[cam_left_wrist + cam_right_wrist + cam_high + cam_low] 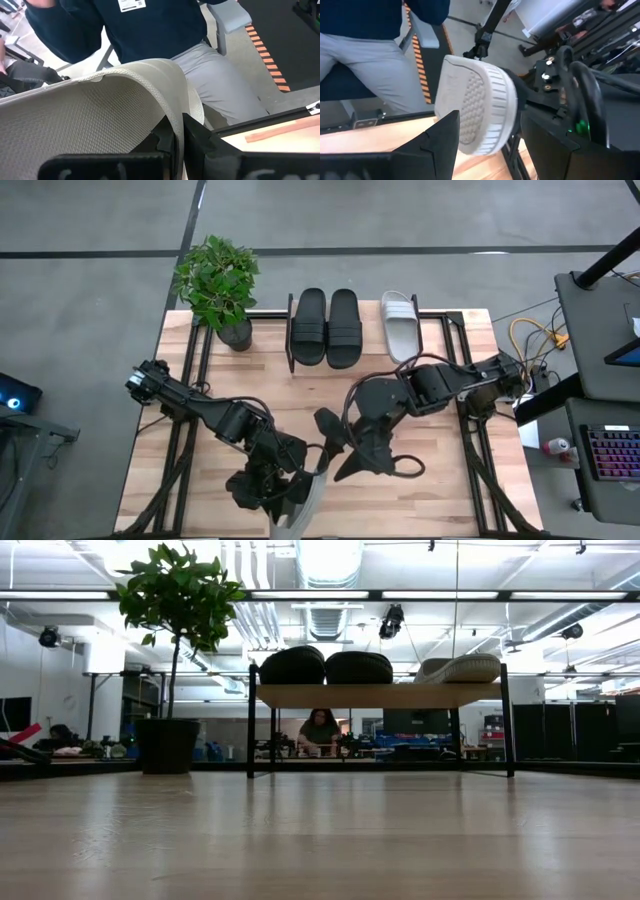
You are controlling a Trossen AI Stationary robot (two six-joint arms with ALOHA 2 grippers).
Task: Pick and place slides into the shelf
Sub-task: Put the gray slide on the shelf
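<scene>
1. Potted plant [218,288], upper left of the high view, sits off the shelf's left end. It takes no slot, so it isn't in the way.
2. Left gripper [300,492], bottom centre of the high view, is clamped fully shut on the last pale grey slide [310,498]. The left wrist view shows its fingers [196,134] pinching the thin strap edge. The slide is off the table and tilted, probably so the sole is presented to the other arm.
3. Shelf [438,330], top centre of the high view: black pair [326,327] side by side on the left, one pale grey slide [402,325] right of them. The bare plank left of that slide looks like the only free slot, so the fourth goes there.
4. Right gripper [352,448], centre of the high view, just right of the left one, has its jaws partly open. In the right wrist view the fingers [432,145] straddle the held slide's rounded end, but whether they're touching it I can't tell. Reads as a handover setup: the free slot is on the right arm's side.
5. Low view: three slides show on the shelf top and neither arm shows. A person sits beyond the table's near edge, seen in both wrist views, clear of the grippers.
</scene>
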